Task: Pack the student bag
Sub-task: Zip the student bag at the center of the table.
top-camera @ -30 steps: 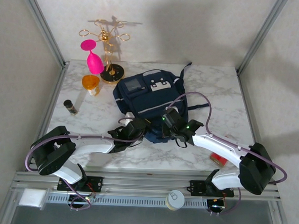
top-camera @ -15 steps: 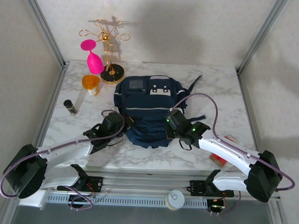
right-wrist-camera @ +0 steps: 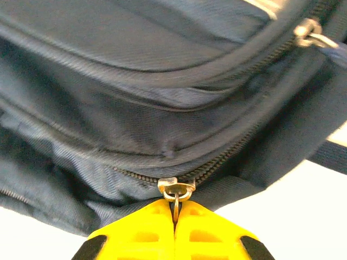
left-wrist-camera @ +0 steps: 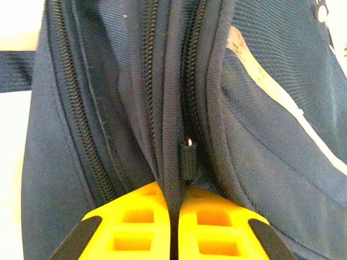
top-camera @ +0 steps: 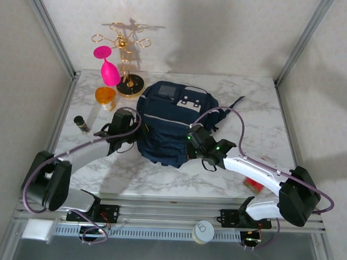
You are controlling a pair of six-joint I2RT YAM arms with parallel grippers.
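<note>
While the student bag (top-camera: 172, 125) lies central on the table (top-camera: 260, 116), both hands pinch it.
The left hand (left-wrist-camera: 172, 190) clamps a seam fold (left-wrist-camera: 172, 97), the right hand (right-wrist-camera: 174, 206) a zipper pull (right-wrist-camera: 175, 187); inside hidden.

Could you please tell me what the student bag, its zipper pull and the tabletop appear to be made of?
Student bag: woven synthetic fabric, likely nylon or polyester, matte; a fine weave shows up close. Zipper pull: metal, shiny silver, with bright glints. Table: smooth white surface with grey veins, marble or a marble-look laminate; I cannot tell which.
</note>
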